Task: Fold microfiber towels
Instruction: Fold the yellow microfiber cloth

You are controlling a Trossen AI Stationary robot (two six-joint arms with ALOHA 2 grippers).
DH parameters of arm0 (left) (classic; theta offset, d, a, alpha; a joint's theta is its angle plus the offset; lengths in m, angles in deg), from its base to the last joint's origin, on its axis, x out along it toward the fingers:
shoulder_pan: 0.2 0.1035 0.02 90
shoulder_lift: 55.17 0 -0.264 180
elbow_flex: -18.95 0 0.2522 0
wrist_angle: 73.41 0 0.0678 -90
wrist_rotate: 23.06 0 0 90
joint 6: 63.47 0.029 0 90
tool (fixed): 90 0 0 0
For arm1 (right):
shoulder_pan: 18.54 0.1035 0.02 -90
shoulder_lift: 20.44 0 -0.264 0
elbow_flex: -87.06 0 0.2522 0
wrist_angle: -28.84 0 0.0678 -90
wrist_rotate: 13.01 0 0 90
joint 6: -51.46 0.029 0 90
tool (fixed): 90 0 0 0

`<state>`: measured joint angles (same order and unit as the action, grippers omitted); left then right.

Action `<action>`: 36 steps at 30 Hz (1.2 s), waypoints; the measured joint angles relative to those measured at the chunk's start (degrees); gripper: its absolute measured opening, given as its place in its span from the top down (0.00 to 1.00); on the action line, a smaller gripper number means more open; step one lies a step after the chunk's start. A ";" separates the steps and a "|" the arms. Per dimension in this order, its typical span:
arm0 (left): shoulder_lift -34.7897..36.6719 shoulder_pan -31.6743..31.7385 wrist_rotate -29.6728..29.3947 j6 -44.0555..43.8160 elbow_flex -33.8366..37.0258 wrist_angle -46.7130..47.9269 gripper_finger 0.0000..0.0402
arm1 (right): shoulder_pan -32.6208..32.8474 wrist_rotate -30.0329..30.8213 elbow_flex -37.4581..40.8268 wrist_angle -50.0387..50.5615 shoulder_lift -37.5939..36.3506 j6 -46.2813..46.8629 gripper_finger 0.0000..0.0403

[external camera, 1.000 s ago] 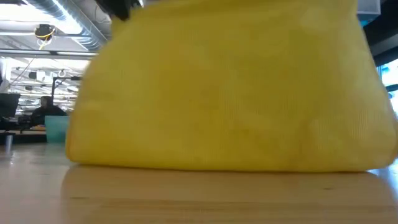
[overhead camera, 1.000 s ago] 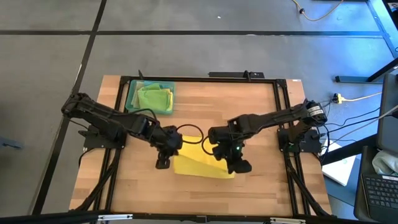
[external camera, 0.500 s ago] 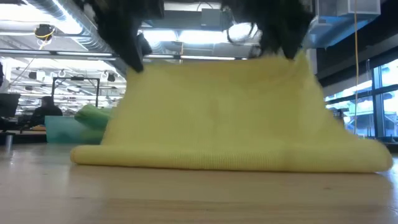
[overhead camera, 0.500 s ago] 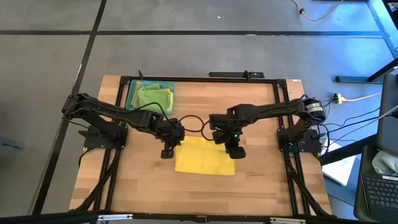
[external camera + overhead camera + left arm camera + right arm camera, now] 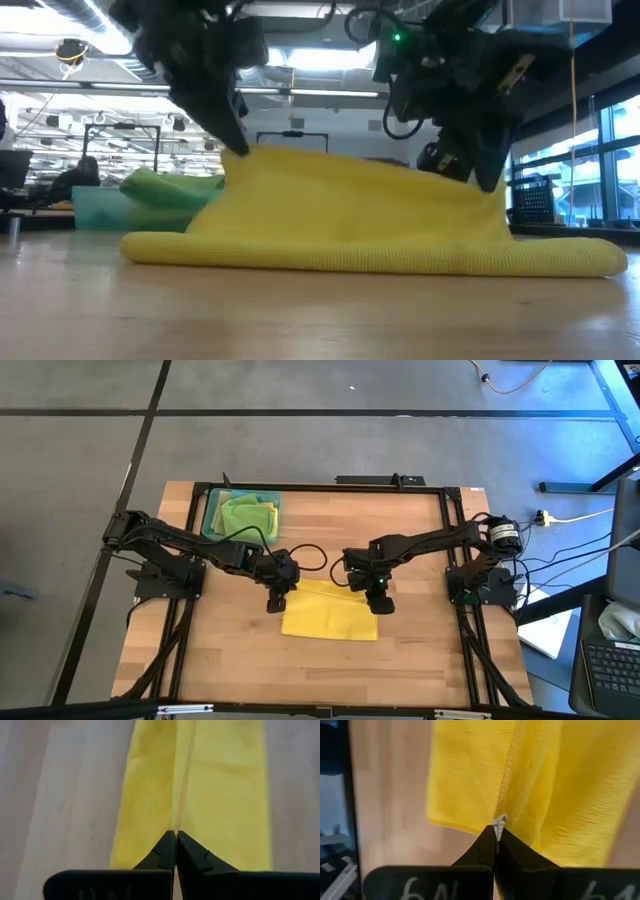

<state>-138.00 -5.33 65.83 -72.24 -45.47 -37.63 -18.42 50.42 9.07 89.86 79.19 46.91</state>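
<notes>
A yellow microfiber towel (image 5: 330, 612) lies doubled on the wooden table, its fold (image 5: 370, 258) toward the near edge. Its upper layer slopes up to my two grippers. My left gripper (image 5: 277, 600) is shut on the towel's far left corner, and my right gripper (image 5: 378, 600) is shut on its far right corner. Both are a little above the table. More towels, bright green (image 5: 240, 516) and yellow (image 5: 264, 512), lie in a teal tray (image 5: 211, 520) at the far left. My left gripper pinches the towel's far left corner (image 5: 176, 827) between its two fingers, coming from above. That corner is held off the table (image 5: 240, 158); the cloth slopes down from it to the fold on the table. My right gripper pinches the towel's far right corner, by a small white tag (image 5: 500, 822), between its two fingers, coming from above. The corner is held off the table (image 5: 492, 188), and the upper layer runs between both grippers with a slight sag.
The teal tray (image 5: 95, 208) with its pile of towels stands at the far left corner. Black frame rails (image 5: 455, 540) run along the table's sides and back. Bare wood lies near the front edge (image 5: 330, 670). A person sits far off in the room (image 5: 75, 175).
Both grippers have gone from the near edge toward the far edge and come down, carrying the towel's lifted edge with them. The towel, first standing tall, has folded over onto itself; its fold has stayed on the table at the near side.
</notes>
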 joint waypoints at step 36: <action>-1.77 4.33 -6.12 0.00 -0.19 5.46 0.79 | -6.71 8.59 0.09 2.31 0.02 8.45 0.49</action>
<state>-139.77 -1.01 59.71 -72.25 -45.66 -32.17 -25.13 59.01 9.16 92.17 79.22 55.36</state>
